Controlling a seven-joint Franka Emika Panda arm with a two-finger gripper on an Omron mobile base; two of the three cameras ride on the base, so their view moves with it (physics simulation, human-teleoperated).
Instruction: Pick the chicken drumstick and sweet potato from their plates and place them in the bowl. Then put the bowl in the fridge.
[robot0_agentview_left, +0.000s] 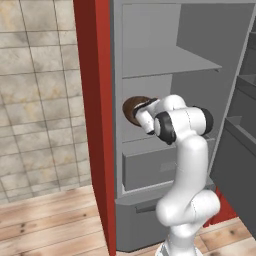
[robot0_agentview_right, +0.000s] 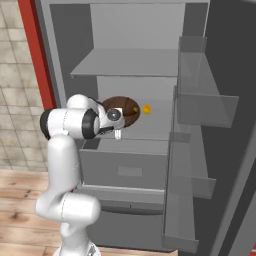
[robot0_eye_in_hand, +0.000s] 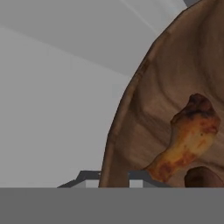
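Brown wood-grain bowl (robot0_eye_in_hand: 144, 127) pinched at its rim between nearly closed fingers (robot0_eye_in_hand: 114, 177), over the fridge (robot0_agentview_right: 125, 65) shelf. Drumstick (robot0_eye_in_hand: 186, 138) inside, beyond the fingertips, narrow end toward them. Release next, probably.

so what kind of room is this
Most likely a rendered kitchen: an open fridge with red sides, grey shelves and drawers, a tiled wall beside it and a wood-plank floor. A brown bowl holding a chicken drumstick is on a fridge shelf.

arm (robot0_agentview_left: 186, 165) bent forward at elbow, gripper (robot0_eye_in_hand: 114, 180) closed on rim.
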